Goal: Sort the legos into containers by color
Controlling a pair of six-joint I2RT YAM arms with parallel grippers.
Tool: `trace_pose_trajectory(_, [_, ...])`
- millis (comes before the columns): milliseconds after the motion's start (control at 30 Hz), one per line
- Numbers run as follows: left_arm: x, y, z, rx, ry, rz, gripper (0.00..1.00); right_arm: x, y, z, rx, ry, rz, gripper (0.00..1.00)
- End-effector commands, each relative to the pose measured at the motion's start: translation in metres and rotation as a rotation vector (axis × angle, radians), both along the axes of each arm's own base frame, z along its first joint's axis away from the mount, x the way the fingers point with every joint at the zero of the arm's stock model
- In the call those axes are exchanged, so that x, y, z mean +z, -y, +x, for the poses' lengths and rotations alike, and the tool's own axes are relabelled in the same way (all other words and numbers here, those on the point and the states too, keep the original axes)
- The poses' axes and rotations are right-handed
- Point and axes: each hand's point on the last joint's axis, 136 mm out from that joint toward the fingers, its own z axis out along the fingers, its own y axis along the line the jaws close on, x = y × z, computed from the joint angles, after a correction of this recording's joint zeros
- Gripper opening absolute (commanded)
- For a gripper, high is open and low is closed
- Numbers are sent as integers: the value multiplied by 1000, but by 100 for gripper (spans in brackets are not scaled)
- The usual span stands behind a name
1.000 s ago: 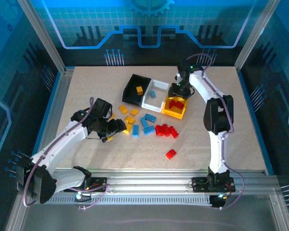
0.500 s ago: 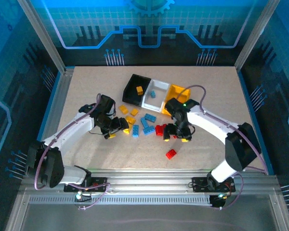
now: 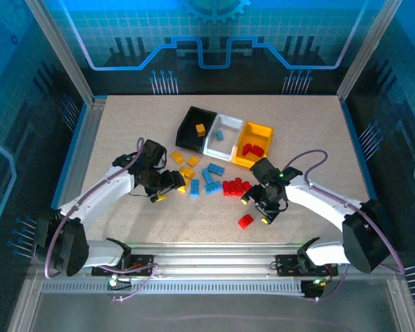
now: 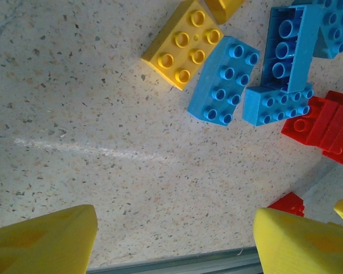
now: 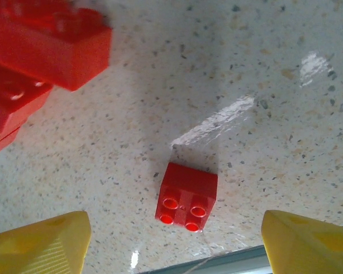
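Three bins stand in a row: black with a yellow lego, white with a blue one, yellow-orange with red ones. Loose yellow, blue and red legos lie in front. A small red brick lies apart, and my right gripper hovers open over it. My left gripper is open over bare table, short of a yellow brick and a blue brick.
The table's metal front rail runs just below both grippers. More blue bricks and red bricks crowd to the right of the left gripper. A red cluster lies up and left of the right gripper.
My right arm has swung from the yellow-orange bin, over the red cluster, to the lone red brick near the front. The left gripper has shifted slightly at the yellow and blue bricks.
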Motion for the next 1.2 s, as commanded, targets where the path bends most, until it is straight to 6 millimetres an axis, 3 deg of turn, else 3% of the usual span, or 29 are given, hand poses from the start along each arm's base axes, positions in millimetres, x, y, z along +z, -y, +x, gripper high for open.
trace_pose_trajectory(0, [6, 4, 10, -40, 22, 15, 74, -8, -5, -8, -116, -54, 23, 78])
trace_pose_trajectory(200, [-6, 8, 10, 11, 19, -33, 74, -21, -9, -26, -115, -139, -1, 74])
trace_pose_trajectory(433, [-7, 9, 11, -36, -1, -7, 76, -36, -22, -31, -125, -181, -6, 70])
trace_pose_trajectory(733, [-7, 3, 7, -40, 10, 14, 77, -43, -18, -31, -135, -187, -39, 51])
trace_pose_trajectory(933, [-5, 1, 8, -42, 24, 23, 77, -22, -17, -18, -91, -122, -42, 42])
trace_pose_trajectory(1067, [-5, 1, 9, -41, 30, 24, 77, 6, -11, 0, -62, -40, -44, 34])
trace_pose_trajectory(1167, [-5, 2, 11, -41, 31, 21, 77, 37, -15, 27, -43, 51, -4, 33])
